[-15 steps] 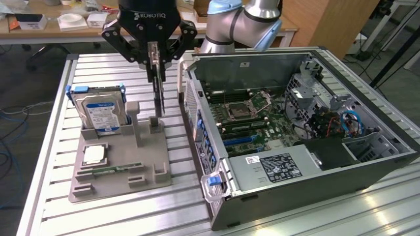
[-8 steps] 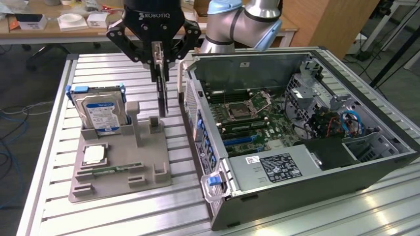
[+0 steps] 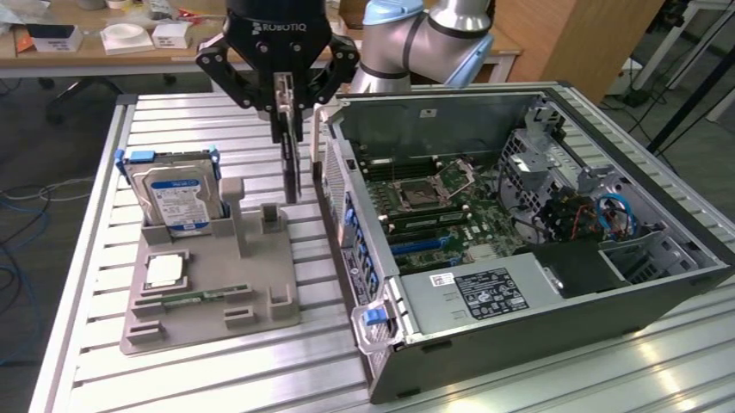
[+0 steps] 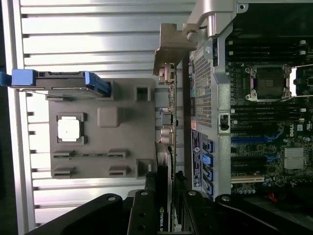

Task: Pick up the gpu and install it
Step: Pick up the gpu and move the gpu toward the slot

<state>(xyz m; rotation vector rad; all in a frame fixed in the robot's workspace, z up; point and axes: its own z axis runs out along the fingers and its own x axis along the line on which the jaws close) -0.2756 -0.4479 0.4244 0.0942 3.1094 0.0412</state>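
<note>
Over the table (image 3: 86,275), between the holder (image 3: 219,288) and the case (image 3: 574,301), your jaws grip the gpu (image 3: 291,159) by its upper edge, hanging on edge just beside the case wall, so you risk clipping that wall or twisting the card.

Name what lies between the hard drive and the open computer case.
In the exterior view, the gpu hangs on edge there, gripped by the gripper, over the table.
</note>
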